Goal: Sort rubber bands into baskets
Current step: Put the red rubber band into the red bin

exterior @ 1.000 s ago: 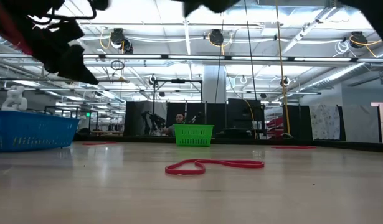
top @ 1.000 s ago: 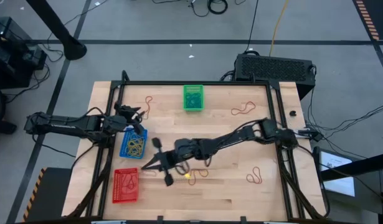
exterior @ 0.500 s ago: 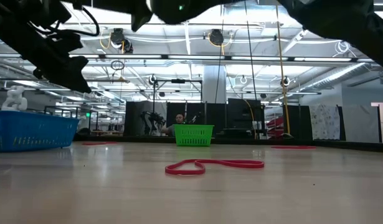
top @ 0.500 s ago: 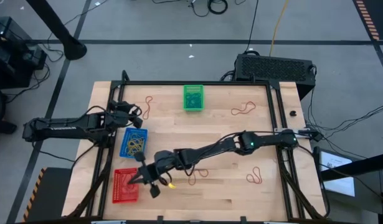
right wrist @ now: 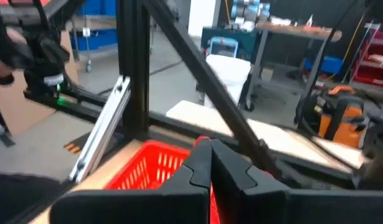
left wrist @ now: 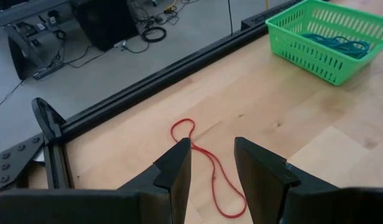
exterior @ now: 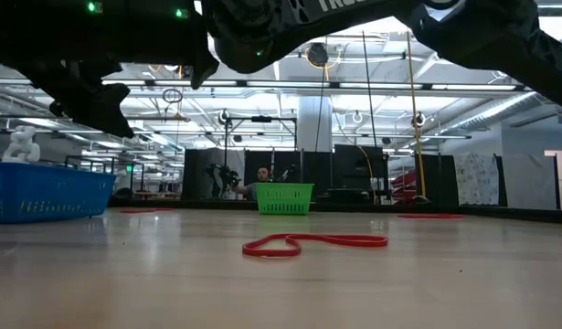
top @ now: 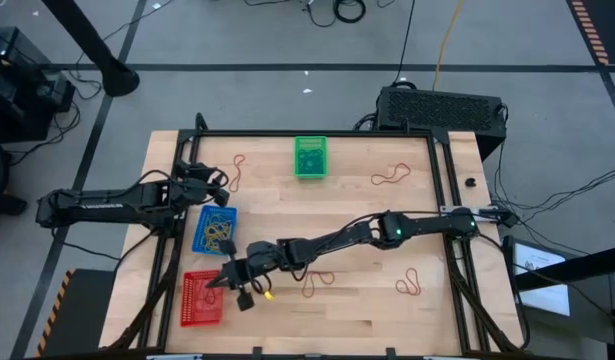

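— Step in hand?
— Delivery, by the look of it. Right gripper (top: 234, 287) stretched across the table to the edge of the red basket (top: 201, 299), fingers (right wrist: 202, 163) pressed together in the wrist view. A sliver of red at the tips, perhaps a band, too small to be sure.
— And the left?
— Left gripper (left wrist: 212, 163) waiting above the table's far left corner, jaws parted, a red band (left wrist: 207, 163) lying below between them.
— Other baskets?
— Blue basket (top: 213, 230) just behind the red one, tan bands inside. Green basket (top: 310, 157) at the far edge, dark bands in it.
— Still loose?
— Red loops (top: 389, 176) near the far right, a single band at the near right, one more (top: 317, 280) mid-table.
— Next move?
— Probably centring over the red mesh, then opening; too early and the band lands on wood.
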`<action>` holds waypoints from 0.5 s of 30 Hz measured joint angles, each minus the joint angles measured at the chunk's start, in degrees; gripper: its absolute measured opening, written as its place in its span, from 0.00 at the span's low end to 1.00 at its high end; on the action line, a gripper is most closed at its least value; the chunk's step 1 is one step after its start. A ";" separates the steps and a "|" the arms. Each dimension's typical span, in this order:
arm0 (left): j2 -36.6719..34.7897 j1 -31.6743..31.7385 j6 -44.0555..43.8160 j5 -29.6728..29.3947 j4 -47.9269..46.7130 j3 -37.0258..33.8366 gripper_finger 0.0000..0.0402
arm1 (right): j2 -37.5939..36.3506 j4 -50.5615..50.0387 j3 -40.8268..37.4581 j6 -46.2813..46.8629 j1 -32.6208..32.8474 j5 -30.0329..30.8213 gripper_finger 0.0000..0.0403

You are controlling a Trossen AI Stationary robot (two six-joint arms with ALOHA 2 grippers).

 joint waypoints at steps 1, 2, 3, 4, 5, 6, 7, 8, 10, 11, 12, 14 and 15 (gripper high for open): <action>0.02 -0.01 0.00 0.13 0.02 0.01 0.33 | 0.06 -0.75 0.00 -0.03 0.08 -0.02 0.00; 0.02 -0.01 0.02 0.20 0.02 0.01 0.33 | 0.26 -1.16 0.00 -0.12 0.22 0.07 0.00; 0.04 -0.01 0.09 0.30 0.08 -0.01 0.33 | 0.59 -1.02 0.00 -0.26 0.42 0.06 0.00; 0.04 -0.01 0.12 0.32 0.22 -0.01 0.33 | 0.87 -0.66 0.00 -0.25 0.55 0.10 0.00; 0.04 -0.01 0.14 0.32 0.25 -0.01 0.33 | 1.18 -0.49 0.00 -0.18 0.76 0.12 0.00; 0.04 -0.01 0.23 0.34 0.24 -0.01 0.33 | 1.77 -0.04 0.00 -0.10 1.03 0.11 0.00; 0.04 -0.01 0.28 0.34 0.27 -0.01 0.33 | 2.20 0.46 0.00 -0.10 1.26 0.06 0.00; 0.04 -0.01 0.28 0.34 0.26 -0.01 0.33 | 2.84 0.50 0.00 -0.04 1.36 0.04 0.00; 0.11 -0.01 0.28 0.34 0.28 -0.01 0.33 | 3.88 0.60 -0.02 0.63 1.57 -0.17 0.00; 0.11 -0.01 0.28 0.37 0.26 -0.01 0.33 | 4.15 0.65 -0.09 1.16 1.50 -0.15 0.00; 0.11 -0.01 0.28 0.55 0.28 -0.01 0.33 | 4.44 0.70 -0.11 1.54 1.36 -0.11 0.00; 0.11 -0.01 0.28 0.85 0.26 -0.01 0.33 | 4.50 1.03 -0.11 1.67 1.20 0.03 0.00; 0.11 -0.01 0.28 0.93 0.26 -0.01 0.33 | 4.48 1.37 -0.10 1.67 1.11 0.26 0.00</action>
